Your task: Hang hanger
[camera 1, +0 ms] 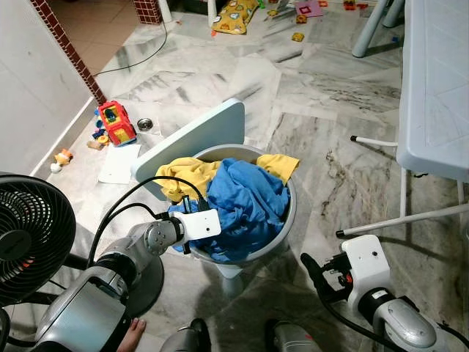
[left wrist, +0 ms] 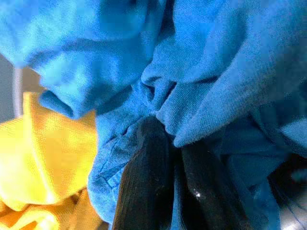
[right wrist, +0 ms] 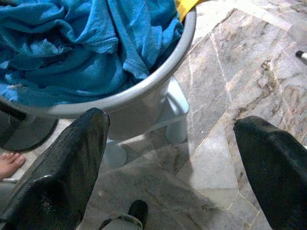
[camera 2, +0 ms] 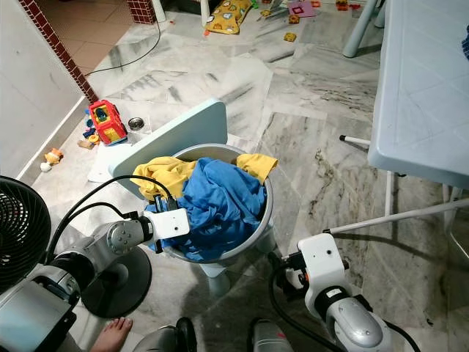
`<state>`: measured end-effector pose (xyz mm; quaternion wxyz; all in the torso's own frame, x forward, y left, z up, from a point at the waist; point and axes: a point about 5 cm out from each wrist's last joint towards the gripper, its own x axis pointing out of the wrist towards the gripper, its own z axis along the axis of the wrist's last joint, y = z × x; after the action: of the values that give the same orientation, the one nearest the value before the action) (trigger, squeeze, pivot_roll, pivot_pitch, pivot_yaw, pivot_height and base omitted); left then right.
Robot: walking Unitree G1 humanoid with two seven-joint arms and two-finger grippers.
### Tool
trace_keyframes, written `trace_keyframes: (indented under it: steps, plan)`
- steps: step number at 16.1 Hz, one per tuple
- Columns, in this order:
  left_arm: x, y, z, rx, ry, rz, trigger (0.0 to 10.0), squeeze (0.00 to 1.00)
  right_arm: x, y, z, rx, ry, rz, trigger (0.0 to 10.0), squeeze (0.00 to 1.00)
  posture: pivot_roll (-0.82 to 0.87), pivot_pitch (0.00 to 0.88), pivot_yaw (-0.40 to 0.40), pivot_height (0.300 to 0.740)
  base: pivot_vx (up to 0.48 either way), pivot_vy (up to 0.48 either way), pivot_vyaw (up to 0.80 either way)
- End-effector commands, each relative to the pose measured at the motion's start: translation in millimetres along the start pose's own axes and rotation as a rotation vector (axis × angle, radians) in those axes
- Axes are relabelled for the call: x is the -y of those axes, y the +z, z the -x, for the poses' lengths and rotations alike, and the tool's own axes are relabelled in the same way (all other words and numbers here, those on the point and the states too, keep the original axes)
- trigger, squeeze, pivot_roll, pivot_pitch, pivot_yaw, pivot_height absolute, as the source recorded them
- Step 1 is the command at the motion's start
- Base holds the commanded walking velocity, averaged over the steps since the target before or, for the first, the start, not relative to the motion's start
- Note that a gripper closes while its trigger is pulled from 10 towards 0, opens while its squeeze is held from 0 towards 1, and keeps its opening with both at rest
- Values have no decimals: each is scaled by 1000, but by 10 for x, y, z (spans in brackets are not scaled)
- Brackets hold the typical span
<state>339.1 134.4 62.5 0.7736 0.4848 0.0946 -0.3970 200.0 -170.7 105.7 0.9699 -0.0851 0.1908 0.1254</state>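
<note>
A grey basin [camera 1: 292,214] stands on a pale blue plastic chair [camera 1: 192,136] and holds a blue garment [camera 1: 245,205] and a yellow garment [camera 1: 187,174]. My left gripper [left wrist: 170,139] reaches into the basin from the left. Its two black fingers [left wrist: 144,182] are close together, with a fold of the blue garment pinched at their tips. My right gripper [right wrist: 170,120] hangs low at the right, beside the basin and above the marble floor. It is open, with nothing between its fingers [camera 1: 311,268].
A black fan [camera 1: 29,235] stands at my left. A white plastic table [camera 1: 436,88] runs along the right, its legs reaching toward the basin. A toy truck [camera 1: 116,121] and scattered toys lie on the far floor. A person's bare foot [camera 1: 132,334] is beside me.
</note>
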Motion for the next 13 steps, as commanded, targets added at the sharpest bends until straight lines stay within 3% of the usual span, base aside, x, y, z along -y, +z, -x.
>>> trace_keyframes:
  steps: [1,4,8,11,13]
  plan:
    - [-86,-23,37,-1,-13,24,0,0,-43,-28,-50,-6,6,-7,10000,0,-299,220,105,740,0,0,0]
    - [-113,0,36,16,-9,47,0,0,-49,-27,-65,-4,6,-8,10000,0,-297,218,105,740,0,0,0]
    - [-197,90,28,89,30,140,0,0,-42,8,-155,13,16,0,10000,0,-283,183,100,740,0,0,0]
    - [-305,163,69,199,101,245,0,0,-17,41,-226,30,15,7,10000,0,-260,155,92,740,0,0,0]
    - [-297,167,109,294,158,413,0,0,-26,68,-307,44,26,10,10000,0,-236,138,75,740,0,0,0]
